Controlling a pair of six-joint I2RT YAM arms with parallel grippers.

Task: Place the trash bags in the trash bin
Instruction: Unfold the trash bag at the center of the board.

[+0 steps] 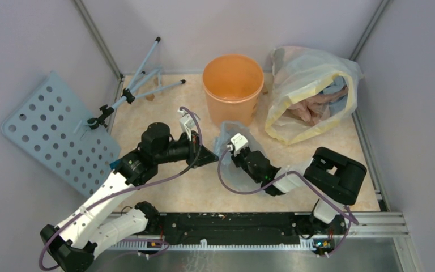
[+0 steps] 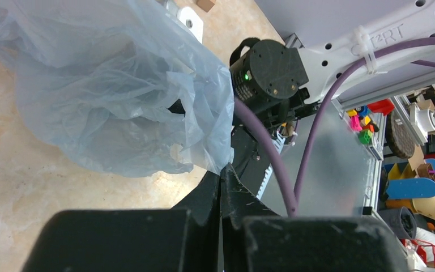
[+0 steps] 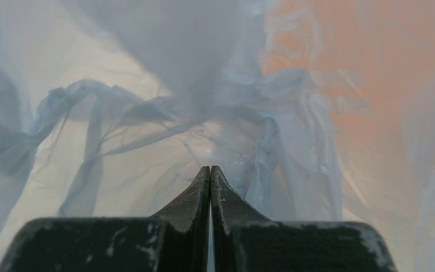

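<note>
both the left gripper [image 2: 222, 170] and right gripper [image 3: 210, 170] pinch the grey-blue trash bag [image 2: 107, 90] between them, jaws together, near the orange trash bin [image 1: 232, 85].

Pale lilac-grey walls [image 1: 215, 22] are seen on three sides, framed by aluminium posts [image 1: 97, 39]. A beige marbled tabletop [image 1: 195, 192] is evenly lit. A perforated grey-blue panel [image 1: 51, 133] is leaned at left; colourful clutter [image 2: 413, 164], possibly toys, is glimpsed beyond.

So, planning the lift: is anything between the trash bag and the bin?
Nothing visible. The trash bag sits just in front of the trash bin; the yellow-edged bag lies off to the bin's right.
</note>
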